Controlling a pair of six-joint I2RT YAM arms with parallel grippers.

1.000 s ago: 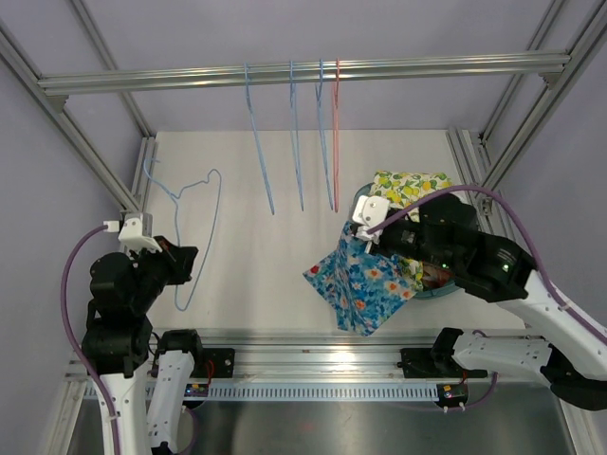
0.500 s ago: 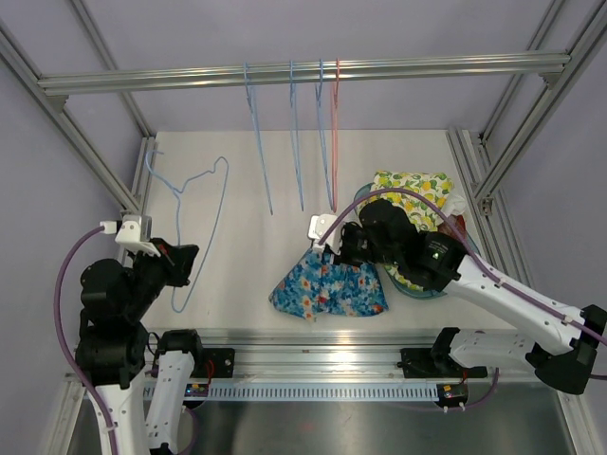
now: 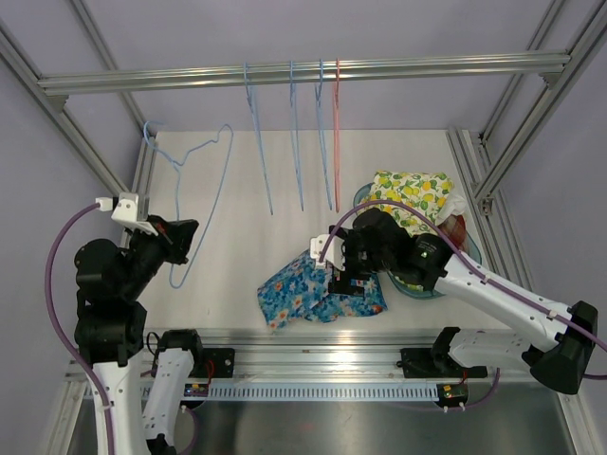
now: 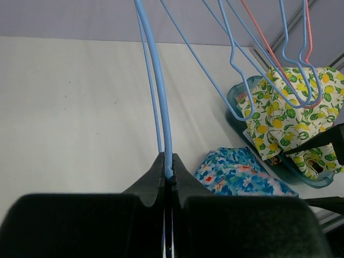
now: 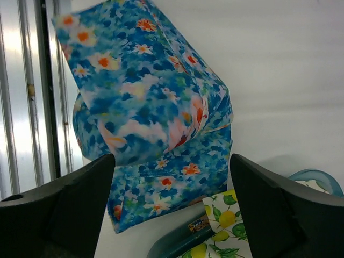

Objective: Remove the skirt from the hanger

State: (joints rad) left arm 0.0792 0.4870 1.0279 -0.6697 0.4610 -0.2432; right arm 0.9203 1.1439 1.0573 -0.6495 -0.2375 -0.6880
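Note:
The skirt (image 3: pixel 318 289), blue with a flower print, lies crumpled on the white table near the front edge; it also fills the right wrist view (image 5: pixel 150 118) and shows in the left wrist view (image 4: pixel 242 174). My right gripper (image 3: pixel 343 270) hovers over the skirt's right part, open, with nothing between its fingers (image 5: pixel 70 204). At the left, my left gripper (image 3: pixel 178 248) is shut on the lower wire of a bare light-blue hanger (image 3: pixel 204 190), held up off the table. Its wire (image 4: pixel 161 97) runs up from the closed jaws.
Several blue hangers (image 3: pixel 294 133) and a pink one (image 3: pixel 336 133) hang from the metal rail (image 3: pixel 303 72) across the top. A teal basket (image 3: pixel 429 284) with lemon-print cloth (image 3: pixel 413 190) stands right of the skirt. An aluminium rail (image 3: pixel 313 365) runs along the front edge.
My right gripper carried the skirt left and down to the table, then opened and let it go. My left gripper lifted the bare hanger up and away.

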